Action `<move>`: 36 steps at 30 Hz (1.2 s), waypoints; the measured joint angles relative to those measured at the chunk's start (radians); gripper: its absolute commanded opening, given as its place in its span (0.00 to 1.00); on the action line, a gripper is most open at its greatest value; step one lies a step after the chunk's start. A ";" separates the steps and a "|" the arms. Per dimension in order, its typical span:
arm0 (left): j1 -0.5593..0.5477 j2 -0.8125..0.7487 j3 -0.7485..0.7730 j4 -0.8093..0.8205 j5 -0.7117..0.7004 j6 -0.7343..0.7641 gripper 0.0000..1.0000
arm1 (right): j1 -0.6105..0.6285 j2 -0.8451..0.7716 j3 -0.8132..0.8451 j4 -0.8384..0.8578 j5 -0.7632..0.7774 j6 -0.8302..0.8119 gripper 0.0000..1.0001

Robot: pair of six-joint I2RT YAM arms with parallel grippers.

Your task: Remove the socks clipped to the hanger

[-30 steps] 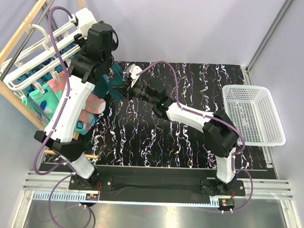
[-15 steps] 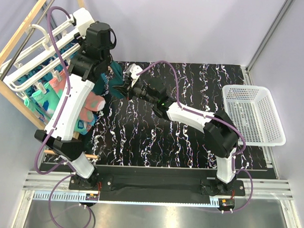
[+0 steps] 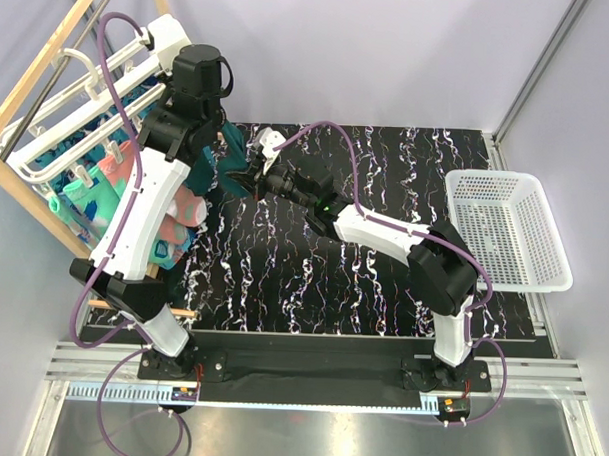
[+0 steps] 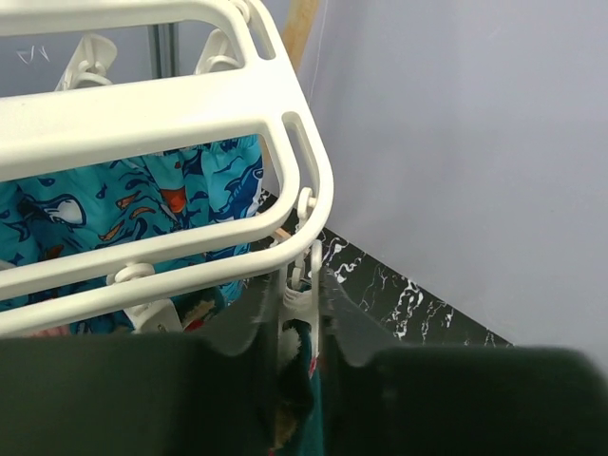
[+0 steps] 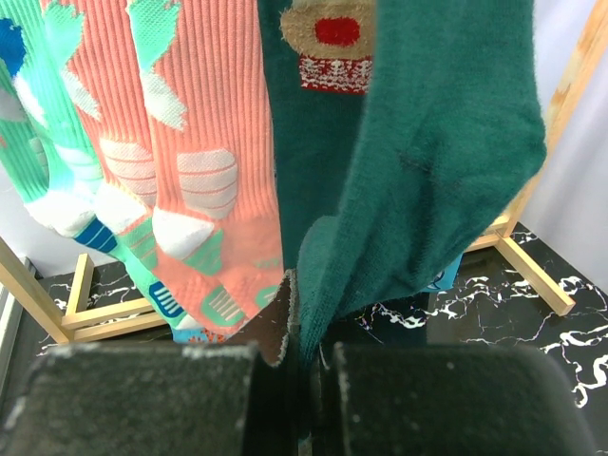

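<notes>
Several socks (image 5: 199, 142) clipped under hanger (image 4: 142, 119), inside wooden frame (image 3: 51, 51). Left gripper (image 4: 299, 313) pinched on corner clip (image 4: 302, 285); right gripper (image 5: 299, 356) clamped on teal sock (image 5: 446, 142), coral ones crowding just beside. Basket (image 3: 496, 176) well apart on worktop (image 3: 312, 288).

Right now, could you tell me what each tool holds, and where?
Right tool: dark teal sock, by its lower end. Left tool: a white clip on the hanger, squeezed at its sides.
</notes>
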State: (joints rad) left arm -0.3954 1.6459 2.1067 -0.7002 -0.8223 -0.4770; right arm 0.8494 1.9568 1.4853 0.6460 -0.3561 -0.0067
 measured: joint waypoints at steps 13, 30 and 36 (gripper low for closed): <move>0.001 -0.001 -0.009 0.021 0.000 0.017 0.00 | 0.000 0.000 0.000 0.000 0.028 0.000 0.00; 0.002 -0.002 -0.022 0.044 0.000 0.039 0.00 | 0.000 -0.003 -0.051 0.039 0.495 0.050 0.00; 0.002 -0.003 -0.023 0.051 -0.001 0.040 0.00 | 0.000 -0.008 -0.061 0.038 0.680 0.068 0.00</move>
State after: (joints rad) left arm -0.3935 1.6424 2.0834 -0.6487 -0.8230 -0.4370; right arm 0.8490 1.9488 1.4242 0.6838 0.3241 0.0612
